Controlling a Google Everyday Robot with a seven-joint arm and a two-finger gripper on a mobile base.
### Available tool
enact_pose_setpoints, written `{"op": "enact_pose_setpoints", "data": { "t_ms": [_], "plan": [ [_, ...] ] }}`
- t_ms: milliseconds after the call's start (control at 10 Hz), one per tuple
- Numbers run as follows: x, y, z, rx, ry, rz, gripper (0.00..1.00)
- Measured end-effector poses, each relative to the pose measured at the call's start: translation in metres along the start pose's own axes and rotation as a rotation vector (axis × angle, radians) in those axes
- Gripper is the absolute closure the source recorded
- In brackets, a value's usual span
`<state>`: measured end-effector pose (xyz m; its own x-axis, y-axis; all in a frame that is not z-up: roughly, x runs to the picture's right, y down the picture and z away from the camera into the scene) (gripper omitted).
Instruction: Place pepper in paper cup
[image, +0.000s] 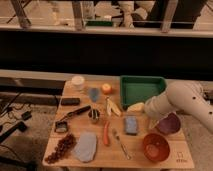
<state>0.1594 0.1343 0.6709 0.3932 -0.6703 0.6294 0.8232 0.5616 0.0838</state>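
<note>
While the gripper (136, 106) hangs spread and empty over the wooden table (175, 159), just off the near left corner of the green tray (142, 90), I am at the reach for the pepper (106, 134) — nothing is lifted yet. My judgement on doing it well: bring the wrist lower and toward the front of the table, turn the jaws across the pepper's slim body rather than along it, and close at its middle so it does not swing or slip out by one end. From the tool outward — a blue sponge (131, 125) lies just below it in the view, a metal utensil (120, 142) next, then the pepper, lying lengthways toward the camera, apart from the gripper, left of it in the view and nearer the front edge. A small dark metal cup (93, 116) stands close by the pepper's far end and could be knocked. The paper cup (78, 81) sits at the far left corner, well apart from both.
</note>
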Motion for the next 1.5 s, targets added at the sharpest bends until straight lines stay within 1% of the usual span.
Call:
{"op": "enact_pose_setpoints", "data": {
  "t_ms": [300,500,800,1400,1500],
  "plan": [
    [-0.007,-0.021,0.015,0.015,-0.031,-0.046,0.20],
    [-0.023,-0.038,0.025,0.024,-0.064,-0.095,0.20],
    [-0.044,-0.051,0.032,0.030,-0.113,-0.170,0.20],
    [-0.044,-0.050,0.033,0.030,-0.114,-0.172,0.20],
    [-0.047,-0.051,0.037,0.019,-0.124,-0.195,0.20]
  ]
}}
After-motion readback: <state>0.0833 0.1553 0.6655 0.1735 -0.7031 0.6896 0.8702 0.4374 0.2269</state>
